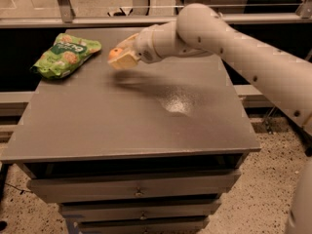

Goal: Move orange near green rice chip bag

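A gray table point(146, 130) stands on a speckled floor point(273, 179). The gripper point(121, 59) hugs the small round orange point(115, 52), at 3 o'clock from the green rice chip bag point(66, 56).

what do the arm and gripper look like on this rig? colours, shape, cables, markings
Arm: smooth off-white shell, thick rounded tubular links with a bulbous joint, a few small dark dots along it. No cables, sleeves or lettering visible. Gripper, above the table's back left beside the green rice chip bag: blocky pale cream-yellow fingers, closed on the orange.
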Action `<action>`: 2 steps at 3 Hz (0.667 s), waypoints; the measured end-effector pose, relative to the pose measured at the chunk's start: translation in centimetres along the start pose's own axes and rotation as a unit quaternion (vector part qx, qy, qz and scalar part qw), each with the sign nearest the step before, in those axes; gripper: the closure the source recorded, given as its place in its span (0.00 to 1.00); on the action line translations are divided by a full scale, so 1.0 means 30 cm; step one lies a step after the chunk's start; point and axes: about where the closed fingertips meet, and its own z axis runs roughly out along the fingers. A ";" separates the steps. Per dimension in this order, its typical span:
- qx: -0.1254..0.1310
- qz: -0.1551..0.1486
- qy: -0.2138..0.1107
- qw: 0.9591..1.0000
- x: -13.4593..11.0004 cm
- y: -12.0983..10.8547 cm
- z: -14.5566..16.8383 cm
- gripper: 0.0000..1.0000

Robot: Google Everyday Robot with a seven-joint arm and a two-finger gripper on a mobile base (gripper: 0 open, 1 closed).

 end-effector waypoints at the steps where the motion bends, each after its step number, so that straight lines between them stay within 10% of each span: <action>1: -0.033 -0.007 -0.022 0.999 -0.068 0.044 0.141 1.00; 2: -0.062 -0.002 -0.039 0.997 -0.102 0.103 0.240 1.00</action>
